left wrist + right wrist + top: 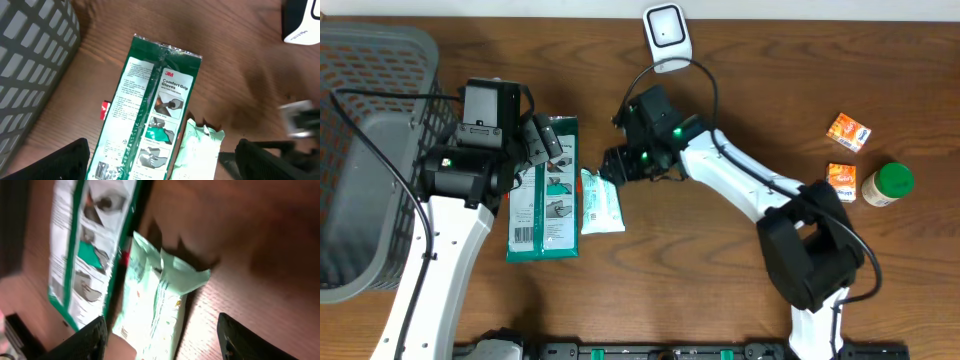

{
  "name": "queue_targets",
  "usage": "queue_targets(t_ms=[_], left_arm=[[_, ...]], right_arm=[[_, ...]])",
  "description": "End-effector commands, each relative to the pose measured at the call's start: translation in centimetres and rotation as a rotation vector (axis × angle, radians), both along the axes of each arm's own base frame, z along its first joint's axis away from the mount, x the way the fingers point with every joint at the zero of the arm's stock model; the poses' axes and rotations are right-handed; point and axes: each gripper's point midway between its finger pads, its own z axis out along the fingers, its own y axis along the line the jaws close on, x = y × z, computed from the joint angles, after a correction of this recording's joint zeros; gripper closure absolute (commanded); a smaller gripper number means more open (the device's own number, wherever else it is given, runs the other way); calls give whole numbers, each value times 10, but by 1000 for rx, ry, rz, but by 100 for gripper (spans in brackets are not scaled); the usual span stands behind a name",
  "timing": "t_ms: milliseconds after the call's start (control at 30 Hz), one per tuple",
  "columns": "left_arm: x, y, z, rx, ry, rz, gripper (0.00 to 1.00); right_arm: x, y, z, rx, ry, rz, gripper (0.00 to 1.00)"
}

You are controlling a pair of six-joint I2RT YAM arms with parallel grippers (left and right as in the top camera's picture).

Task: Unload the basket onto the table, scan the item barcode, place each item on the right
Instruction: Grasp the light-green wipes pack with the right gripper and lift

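Observation:
A white barcode scanner (665, 35) stands at the back of the table. A pale mint pouch (600, 203) lies flat beside a long green-and-white glove packet (542, 195), whose barcode shows near its lower end. My right gripper (618, 166) hovers at the pouch's far end. In the right wrist view it (165, 345) is open, with the pouch (155, 310) lying loose between the fingers (82, 342). My left gripper (540, 142) hangs over the glove packet's top end. It (160, 170) is open above the packet (145, 115) and the pouch (197, 152).
A grey plastic basket (370, 150) fills the left edge. Two small orange boxes (849, 131) (841, 182) and a green-lidded jar (887, 185) sit at the right. A black cable loops over the right arm.

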Motion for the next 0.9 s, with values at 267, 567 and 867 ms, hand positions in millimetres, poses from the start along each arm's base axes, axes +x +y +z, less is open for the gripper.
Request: queue_targets(t_ms=[267, 567, 867], left_arm=[[2, 3, 6, 17, -16, -3, 7], [2, 3, 6, 17, -16, -3, 7], [2, 3, 6, 17, -16, -3, 7]], right_arm=[[-37, 17, -57, -168, 20, 58, 37], [-38, 14, -60, -209, 4, 55, 38], [-39, 14, -61, -212, 13, 39, 40]])
